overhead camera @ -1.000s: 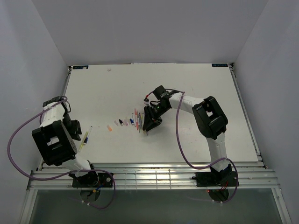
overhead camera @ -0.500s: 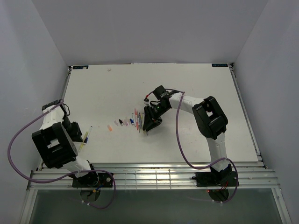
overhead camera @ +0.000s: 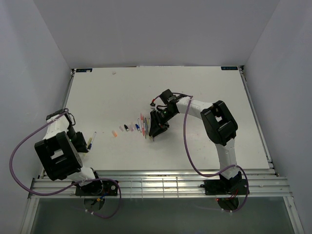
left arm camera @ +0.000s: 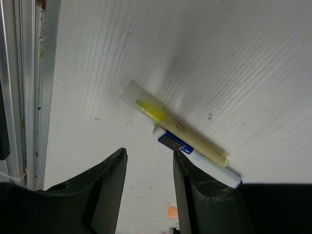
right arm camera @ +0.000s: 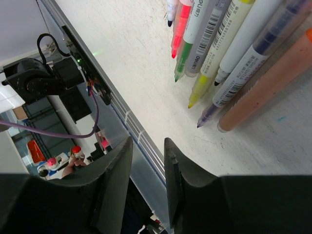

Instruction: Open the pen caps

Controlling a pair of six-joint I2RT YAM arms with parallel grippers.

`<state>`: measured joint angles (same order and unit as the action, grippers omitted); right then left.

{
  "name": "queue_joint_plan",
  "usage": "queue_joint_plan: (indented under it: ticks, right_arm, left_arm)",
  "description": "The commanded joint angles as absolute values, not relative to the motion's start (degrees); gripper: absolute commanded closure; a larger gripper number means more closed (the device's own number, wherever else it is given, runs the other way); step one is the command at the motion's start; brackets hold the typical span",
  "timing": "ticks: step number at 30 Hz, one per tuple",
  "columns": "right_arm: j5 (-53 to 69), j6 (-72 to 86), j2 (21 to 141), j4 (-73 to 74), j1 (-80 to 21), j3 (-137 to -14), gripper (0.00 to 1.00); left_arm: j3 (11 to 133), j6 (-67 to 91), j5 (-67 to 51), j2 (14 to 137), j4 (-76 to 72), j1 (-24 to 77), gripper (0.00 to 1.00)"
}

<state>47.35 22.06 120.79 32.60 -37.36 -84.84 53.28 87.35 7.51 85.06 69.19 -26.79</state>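
Two capped pens lie side by side at the table's left: a yellow pen (left arm camera: 181,127) with a clear cap and a blue-white pen (left arm camera: 209,167); both show in the top view (overhead camera: 90,141). My left gripper (left arm camera: 149,153) is open and empty just short of them, its right finger beside the blue-white pen's end. A row of loose pen caps (overhead camera: 126,128) lies mid-table; an orange cap (left arm camera: 173,212) shows in the left wrist view. Several uncapped pens (right arm camera: 222,44) lie in a bundle (overhead camera: 144,124). My right gripper (right arm camera: 147,144) is open and empty beside their tips (overhead camera: 155,130).
The metal rail (left arm camera: 29,87) of the table's near edge runs close to the left gripper. The left arm's purple cable (overhead camera: 19,141) loops off the table's left side. The right arm's elbow (overhead camera: 219,122) stands over the table's right half.
My left arm has drawn back a little toward the near edge, and its cable loop has shifted. The right arm and the pens have not moved.
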Motion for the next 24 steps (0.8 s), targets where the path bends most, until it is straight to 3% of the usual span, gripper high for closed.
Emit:
queue_joint_plan:
  ticks: [1, 24]
  right_arm:
    - [48.69, 21.80, 118.30, 31.64, -37.35, -84.99, 0.62]
    - [48.96, 21.88, 119.97, 31.64, -36.83, -85.60, 0.62]
  left_arm:
    - [54.58, 106.35, 5.19, 84.98, 68.38, -26.89, 0.46]
    - [61.61, 107.84, 5.19, 93.34, 66.27, -26.90, 0.48]
